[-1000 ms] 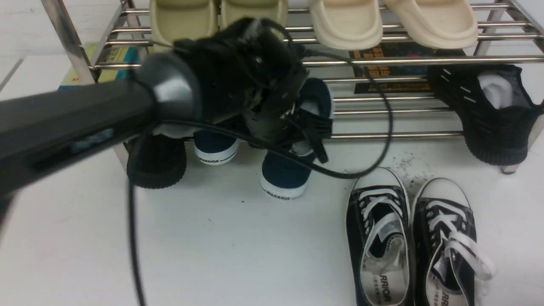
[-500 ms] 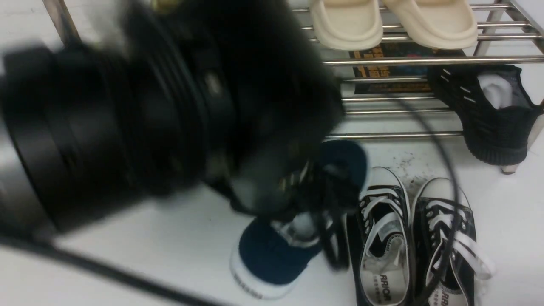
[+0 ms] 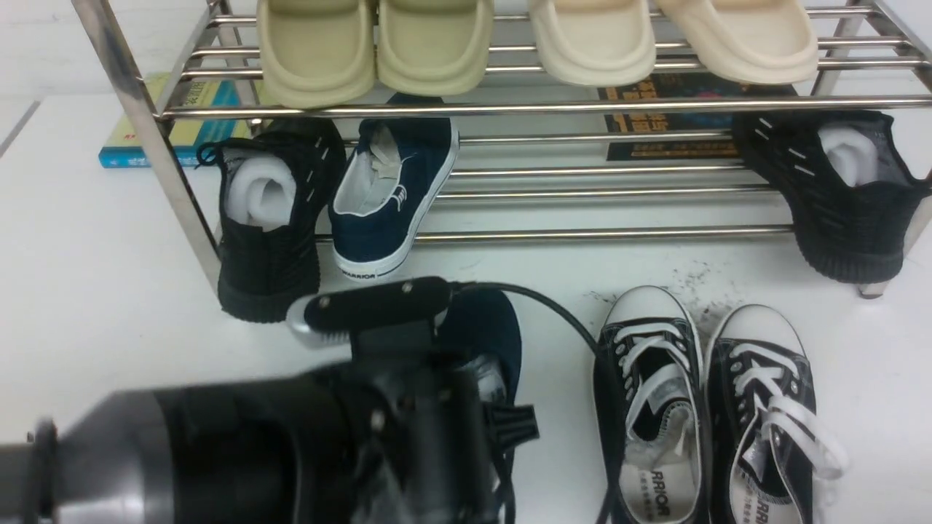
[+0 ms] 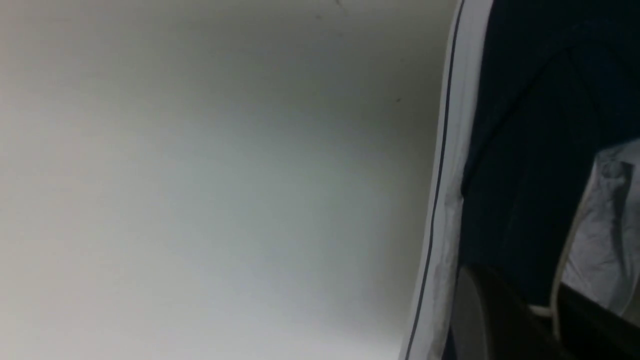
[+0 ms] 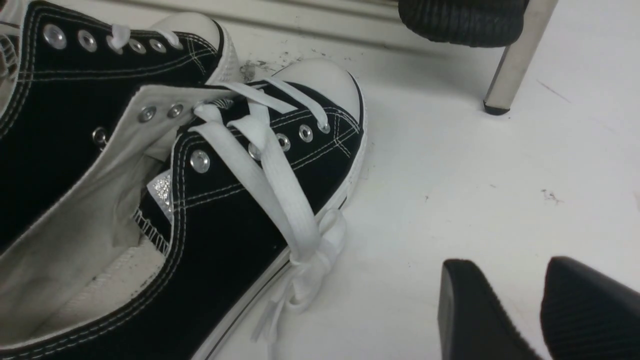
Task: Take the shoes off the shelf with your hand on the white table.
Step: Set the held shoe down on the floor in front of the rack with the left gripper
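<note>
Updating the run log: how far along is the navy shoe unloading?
Done: one navy shoe is off the shelf, being lowered to the white table beside the lace-up sneakers. In hand: the left gripper is shut on that shoe's collar, not yet released. Left: the second navy shoe sits on the lower tier, next to a black knit sneaker.

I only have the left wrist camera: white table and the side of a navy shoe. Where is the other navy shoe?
Observer: The second navy shoe sits on the shelf's lower tier, beside a black knit sneaker.
Operator: What's near the held shoe?
Observer: A black-and-white lace-up pair lies on the table, to the robot's right of it.
Operator: And the right arm?
Observer: The right gripper is beside those lace-ups, jaws apart and empty.
</note>
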Tool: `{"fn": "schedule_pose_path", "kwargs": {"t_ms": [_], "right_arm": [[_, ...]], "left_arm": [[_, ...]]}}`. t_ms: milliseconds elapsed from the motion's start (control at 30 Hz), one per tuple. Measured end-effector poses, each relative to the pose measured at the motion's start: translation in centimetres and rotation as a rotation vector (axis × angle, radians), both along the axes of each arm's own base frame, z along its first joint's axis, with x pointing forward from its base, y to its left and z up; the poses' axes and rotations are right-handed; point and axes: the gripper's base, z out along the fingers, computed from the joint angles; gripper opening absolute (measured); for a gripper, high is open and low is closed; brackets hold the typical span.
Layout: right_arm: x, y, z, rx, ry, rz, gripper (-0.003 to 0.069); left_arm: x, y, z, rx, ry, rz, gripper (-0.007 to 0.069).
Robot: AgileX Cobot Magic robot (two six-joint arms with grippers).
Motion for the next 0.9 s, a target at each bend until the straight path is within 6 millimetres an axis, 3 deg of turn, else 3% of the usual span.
{"fn": "schedule_pose_path", "kwargs": {"t_ms": [600,867,900], "right_arm": [[0.0,0.0,0.0,0.0,0.0,0.0,0.024],[0.0,0.0,0.0,0.0,0.0,0.0,0.024],[0.0,0.0,0.0,0.0,0.0,0.0,0.024]], "left_arm": [[0.7,-0.9,-3.4,0.004,0.006,0.102,0.0076],[0.6,-0.9,-2.7,-0.02,0.01,0.097,0.0275],[0.5,-0.9,-2.6,-0.022,0.011,0.095,0.0326]]}}
